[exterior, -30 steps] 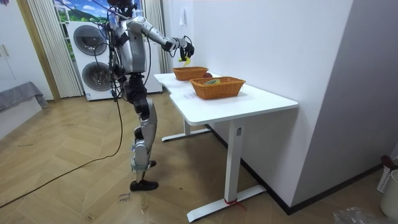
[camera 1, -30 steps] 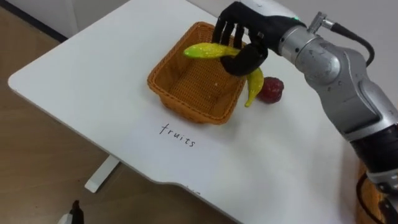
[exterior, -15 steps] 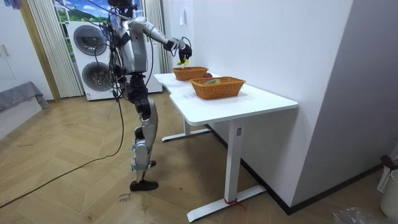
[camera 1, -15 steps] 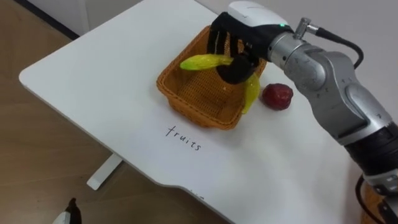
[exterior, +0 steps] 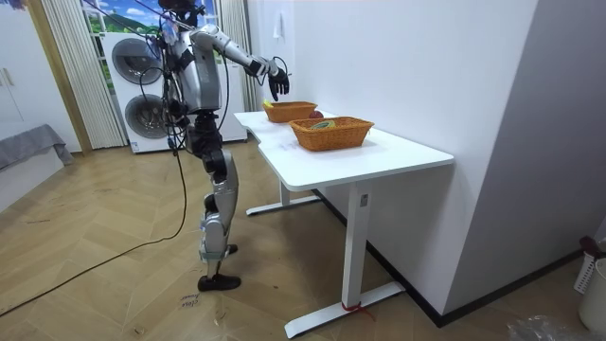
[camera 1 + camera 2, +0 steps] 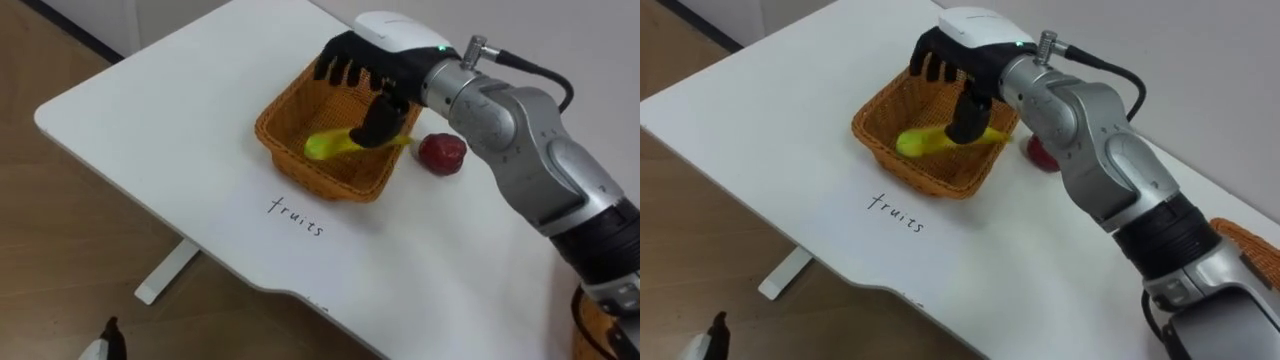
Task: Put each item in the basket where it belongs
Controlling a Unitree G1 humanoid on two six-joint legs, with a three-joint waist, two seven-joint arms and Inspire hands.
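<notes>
My right hand (image 6: 368,58) hovers over the far side of the wicker fruit basket (image 6: 275,138), open with its fingers spread and nothing in them. Just below its thumb, a yellow banana (image 6: 338,144) lies blurred inside the basket, free of the hand. A red fruit (image 6: 442,152) rests on the white table (image 6: 150,110) right of the basket, close to its rim. In the room view I stand at the table's far end with my right arm stretched over that basket (image 5: 289,111). An edge of my left hand (image 6: 108,338) shows low at the lower left.
A handwritten label (image 6: 295,214) marks the table in front of the fruit basket. A second wicker basket (image 6: 1252,246) sits to my right, and in the room view this basket (image 5: 331,133) holds some items. A washer and dryer stand behind me.
My right hand opened and let go of the banana, which dropped from above the rim into the fruit basket. The head camera shifted slightly.
</notes>
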